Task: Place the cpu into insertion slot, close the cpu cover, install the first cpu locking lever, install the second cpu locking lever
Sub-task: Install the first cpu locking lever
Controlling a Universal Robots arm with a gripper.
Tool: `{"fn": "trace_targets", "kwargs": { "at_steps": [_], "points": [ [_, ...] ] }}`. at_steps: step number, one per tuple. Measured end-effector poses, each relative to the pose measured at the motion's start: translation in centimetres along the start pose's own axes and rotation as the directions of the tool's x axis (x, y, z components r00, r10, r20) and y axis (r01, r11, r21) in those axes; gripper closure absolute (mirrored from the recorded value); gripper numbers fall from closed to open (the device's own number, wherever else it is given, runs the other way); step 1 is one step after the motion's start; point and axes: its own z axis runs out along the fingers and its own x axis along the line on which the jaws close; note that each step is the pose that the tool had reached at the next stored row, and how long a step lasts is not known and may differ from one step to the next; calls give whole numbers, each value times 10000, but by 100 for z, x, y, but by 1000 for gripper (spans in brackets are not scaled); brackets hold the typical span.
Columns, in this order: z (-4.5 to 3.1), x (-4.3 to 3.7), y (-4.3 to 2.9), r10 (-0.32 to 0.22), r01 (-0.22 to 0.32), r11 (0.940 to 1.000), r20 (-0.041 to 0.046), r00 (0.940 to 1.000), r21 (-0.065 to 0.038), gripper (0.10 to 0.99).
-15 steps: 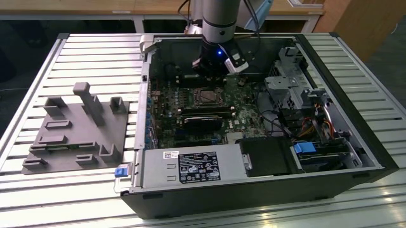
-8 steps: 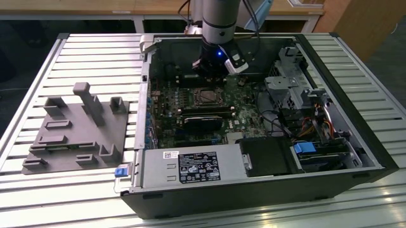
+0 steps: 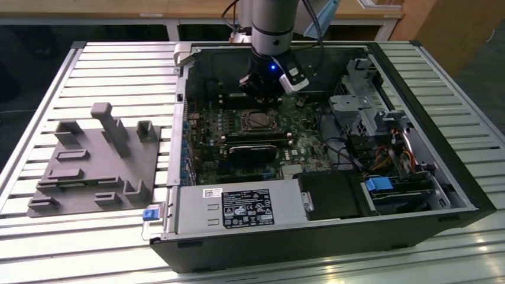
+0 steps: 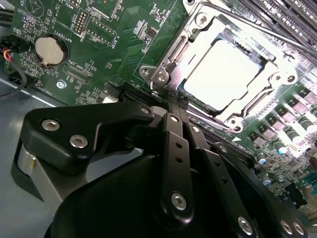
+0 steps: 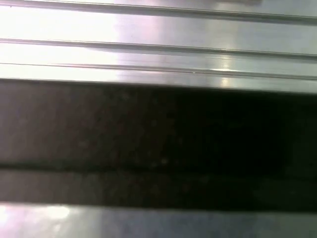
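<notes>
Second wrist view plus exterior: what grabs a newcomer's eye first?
In the second wrist view, the bright silvery cpu sits in the insertion slot with the cpu cover framing it, the black hand close beside it. In the exterior view, the arm reaches down into the open computer case on the slatted table.

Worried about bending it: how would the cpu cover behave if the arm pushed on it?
The cpu cover looks like thin metal, so probably springy and easy to bend. It lies flat around the cpu, so it would likely pivot rather than slide.
</notes>
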Motion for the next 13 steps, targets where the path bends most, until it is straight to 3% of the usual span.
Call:
{"fn": "trace_targets", "kwargs": {
  "at_steps": [5, 13],
  "points": [
    [18, 0, 5, -1, 1, 10000, -5, 10000, 74, 980],
    [15, -1, 7, -2, 2, 10000, 0, 10000, 76, 980]
  ]
}}
